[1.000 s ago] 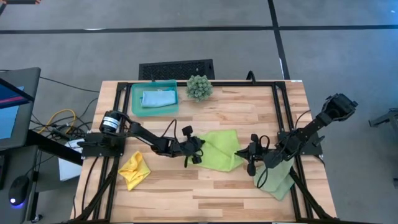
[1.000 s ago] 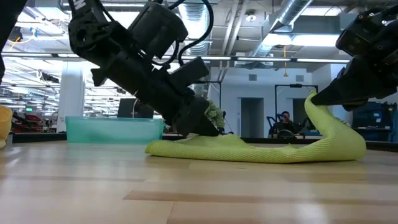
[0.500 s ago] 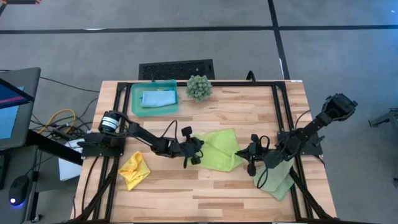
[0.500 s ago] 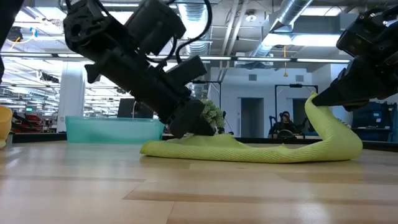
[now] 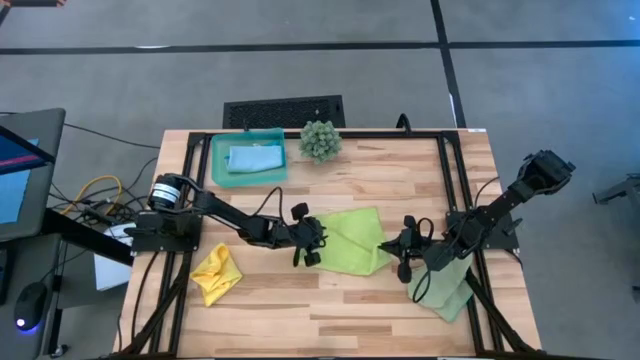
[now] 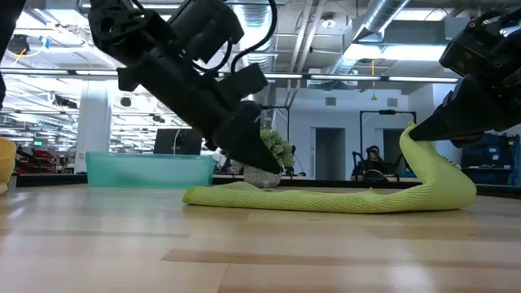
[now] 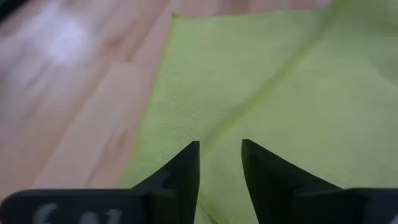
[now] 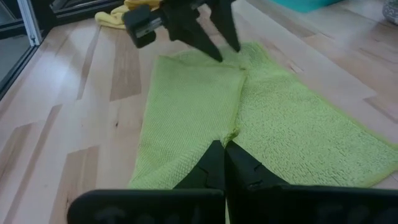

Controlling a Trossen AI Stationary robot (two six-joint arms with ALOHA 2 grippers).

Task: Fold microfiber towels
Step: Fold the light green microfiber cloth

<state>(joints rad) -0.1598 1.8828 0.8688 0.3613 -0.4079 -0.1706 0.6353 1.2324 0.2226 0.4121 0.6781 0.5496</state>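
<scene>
Pinching lime green towel [image 5: 356, 241], right gripper [image 5: 402, 248]; left gripper [image 5: 316, 241] jaws spread.

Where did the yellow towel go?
In the high view the yellow towel lies crumpled near the table's front left, beside the left arm's base, apart from the lime green towel in the middle.

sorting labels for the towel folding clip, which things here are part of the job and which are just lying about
Job: lime green towel, yellow towel, light blue towel, pale sage towel, left gripper, right gripper.

Lying about: teal tray, spiky green plant.
</scene>
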